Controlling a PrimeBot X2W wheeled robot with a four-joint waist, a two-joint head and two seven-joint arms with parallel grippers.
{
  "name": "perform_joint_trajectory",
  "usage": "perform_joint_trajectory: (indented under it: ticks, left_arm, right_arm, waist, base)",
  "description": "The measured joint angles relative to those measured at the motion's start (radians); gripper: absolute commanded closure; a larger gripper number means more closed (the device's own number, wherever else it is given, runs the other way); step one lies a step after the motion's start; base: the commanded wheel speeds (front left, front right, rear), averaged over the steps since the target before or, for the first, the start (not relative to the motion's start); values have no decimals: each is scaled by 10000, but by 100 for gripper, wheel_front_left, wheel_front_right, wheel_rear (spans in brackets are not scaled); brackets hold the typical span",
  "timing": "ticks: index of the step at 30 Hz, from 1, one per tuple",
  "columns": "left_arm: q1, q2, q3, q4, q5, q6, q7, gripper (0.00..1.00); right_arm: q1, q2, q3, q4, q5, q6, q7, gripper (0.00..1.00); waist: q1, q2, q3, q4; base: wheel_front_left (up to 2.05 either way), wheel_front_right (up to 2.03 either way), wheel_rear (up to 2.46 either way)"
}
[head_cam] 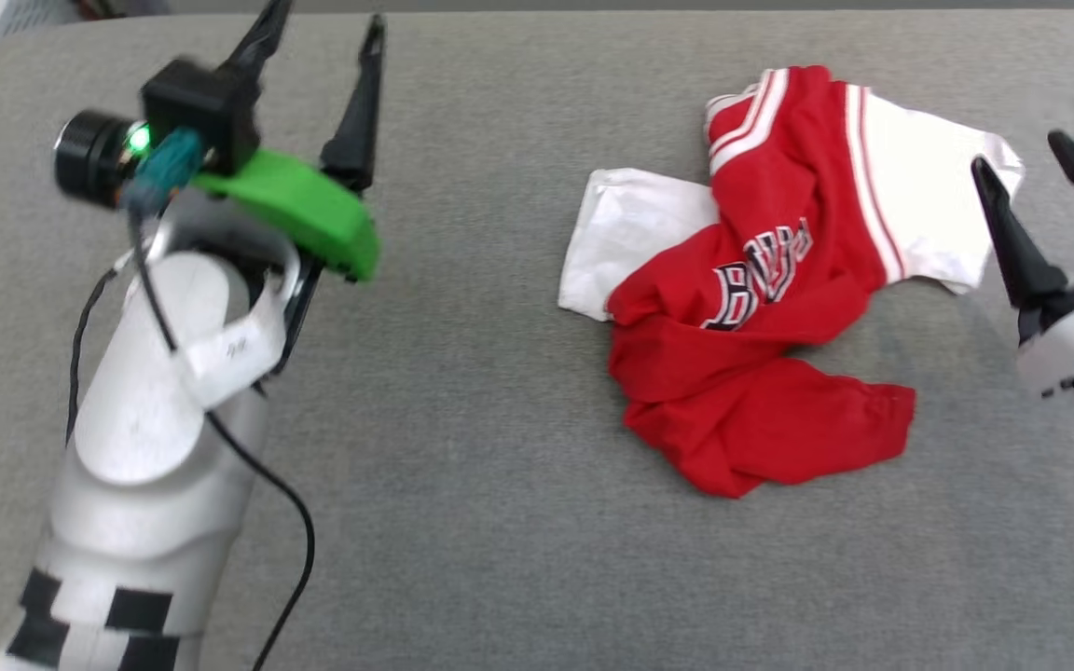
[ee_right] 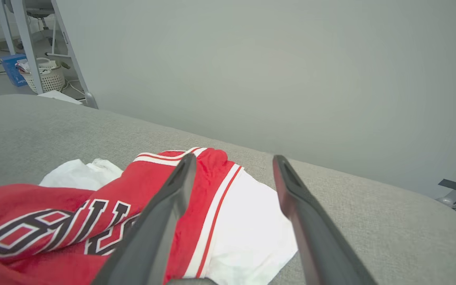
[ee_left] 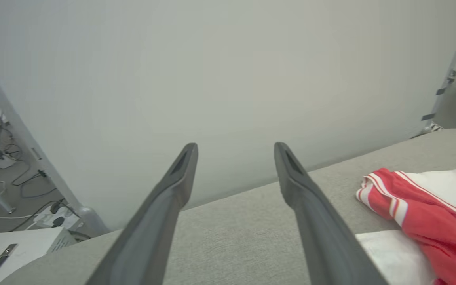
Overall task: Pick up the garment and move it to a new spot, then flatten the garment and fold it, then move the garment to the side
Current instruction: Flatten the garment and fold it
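Note:
The garment (head_cam: 770,280), a red jersey with white sleeves and black lettering, lies crumpled right of centre on the grey table (head_cam: 500,466). My right gripper (head_cam: 1022,158) stands open at the garment's right edge, beside a white sleeve, holding nothing. In the right wrist view the open fingers (ee_right: 232,158) hang over the white sleeve and red body of the garment (ee_right: 73,213). My left gripper (head_cam: 323,19) is open at the far left, well away from the garment, fingers empty. The left wrist view shows that gripper (ee_left: 236,146) open above the table, the garment (ee_left: 418,209) off to its right.
A pale wall stands behind the table's far edge (ee_left: 251,186). Beyond the table's left end are a metal frame leg (ee_left: 34,158), cables and a white box (ee_left: 14,245) on the floor. A white basket (ee_right: 48,77) and blue box sit on the floor beyond.

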Motion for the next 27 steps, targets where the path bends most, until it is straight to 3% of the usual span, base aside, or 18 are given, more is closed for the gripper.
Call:
perform_joint_trajectory:
  ticks: [6,12,14,20,27]
  left_arm:
    - [-2036,510,-2311,930,-2000,-29,2579,0]
    - [-3244,502,-4500,1812,-4495,-29,5660,0]
    - [-3542,608,-5233,2040,-4867,-29,6443,0]
    - [-4282,897,-6911,2993,-5352,-27,7478,0]
    - [-4309,943,-8266,4013,-5768,-27,7833,0]
  right_arm:
    - [2045,869,-1511,-1507,-1005,0,314,0]
    - [3241,1597,-2311,-2491,-1595,0,800,0]
    - [3396,1791,-2460,-2725,-1776,0,874,0]
    - [3461,2207,-2508,-3233,-2004,0,1032,0]
    - [3356,2416,-2339,-3338,-2092,0,1074,0]
  waist:
    - [0,0,-134,-724]
    - [0,0,-51,-1222]
    - [0,0,31,-1328]
    - [0,0,433,-1616]
    - [0,0,952,-1945]
  base:
    - [0,0,0]
    - [0,0,0]
    - [0,0,0]
    - [0,0,0]
    - [0,0,0]
